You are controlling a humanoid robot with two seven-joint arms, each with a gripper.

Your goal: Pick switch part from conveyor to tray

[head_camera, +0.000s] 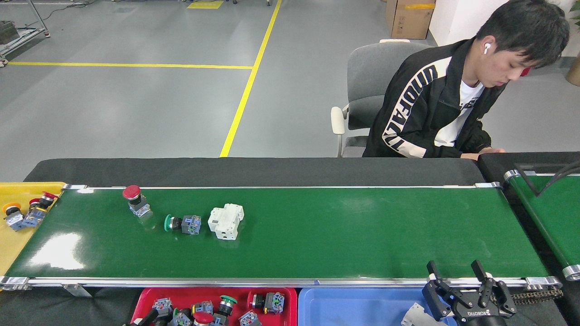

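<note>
On the dark-green conveyor [340, 235] lie three parts at the left: a red mushroom-cap switch part [133, 199], a green-capped switch part [182, 223] and a white breaker block [225, 221]. Below the near rail, the red tray [290, 299] holds several switch parts. Of my left gripper only a dark finger tip [148, 318] shows at the bottom edge over the red tray; its state is hidden. My right gripper [469, 283] stands open at the belt's near right edge, nothing between its fingers.
A yellow bin [11, 253] at the belt's left end holds a few switch parts. A blue tray [353, 305] with a grey-white part [414, 314] sits right of the red one. A seated person [448, 99] is behind the belt. A second angled green belt [550, 213] is far right.
</note>
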